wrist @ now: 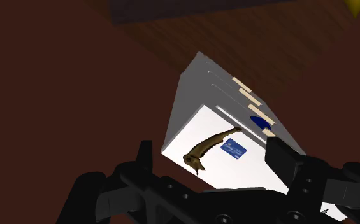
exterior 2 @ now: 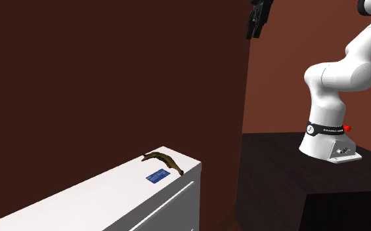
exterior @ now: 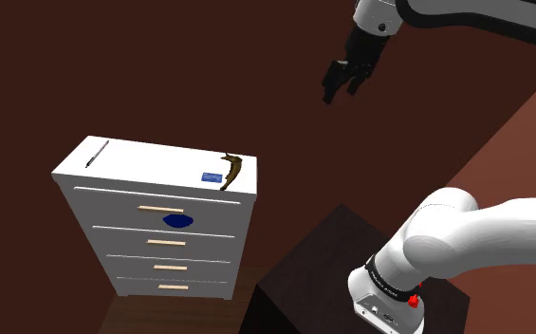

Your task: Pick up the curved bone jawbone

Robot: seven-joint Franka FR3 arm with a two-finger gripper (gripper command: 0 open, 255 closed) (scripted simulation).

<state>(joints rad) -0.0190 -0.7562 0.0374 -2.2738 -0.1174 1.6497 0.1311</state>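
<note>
Jaws spread and empty, high in the air. Curved brown jawbone lies well below them at white dresser top's edge, just beside blue card. Approach, grasp and lift all remain.

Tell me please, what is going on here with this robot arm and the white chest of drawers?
A white robot arm is meant to pick up the brown curved jawbone. The bone lies on top of the white chest of drawers, along the top's edge at the shoulder view's right, beside a small blue card. The black gripper hangs high above and off to the side, open and holding nothing. The bone is not yet touched.
</note>
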